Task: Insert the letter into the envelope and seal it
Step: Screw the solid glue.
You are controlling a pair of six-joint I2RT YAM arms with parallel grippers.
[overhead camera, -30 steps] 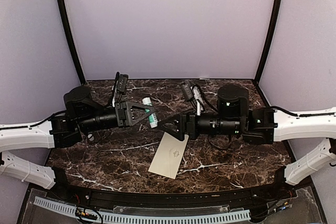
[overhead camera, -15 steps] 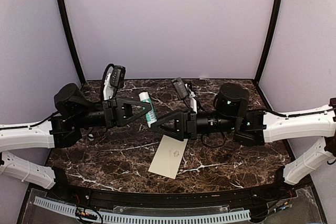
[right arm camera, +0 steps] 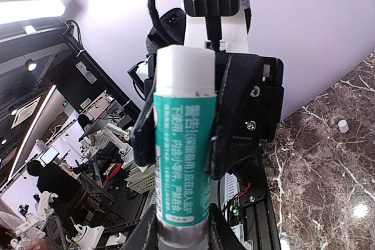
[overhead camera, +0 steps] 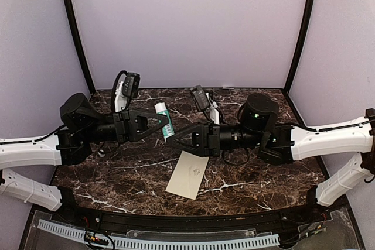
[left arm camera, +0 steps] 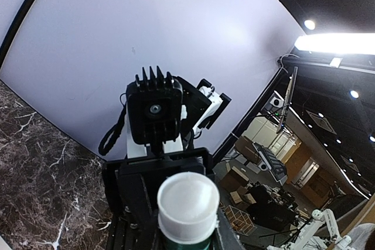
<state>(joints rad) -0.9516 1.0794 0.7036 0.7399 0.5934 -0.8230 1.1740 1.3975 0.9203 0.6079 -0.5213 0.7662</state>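
A glue stick (overhead camera: 162, 113) with a green label and white cap hangs in the air between both arms. My left gripper (overhead camera: 166, 122) is shut on it; in the left wrist view its white cap (left arm camera: 187, 203) sticks up between my fingers. My right gripper (overhead camera: 171, 139) is shut on the stick's lower end (right arm camera: 183, 235), just below the left gripper's fingers (right arm camera: 237, 115). The envelope (overhead camera: 188, 175), a cream rectangle with a small central mark, lies flat on the marble table below the right gripper. The letter is hidden.
The dark marble table (overhead camera: 117, 177) ends in a black front rail (overhead camera: 176, 221). Purple walls close in the back and sides. A small white cap (right arm camera: 343, 126) lies on the marble to the left.
My right gripper has moved left to the glue stick and closed on its lower end. The left arm lifted the stick slightly back and left, then held still.
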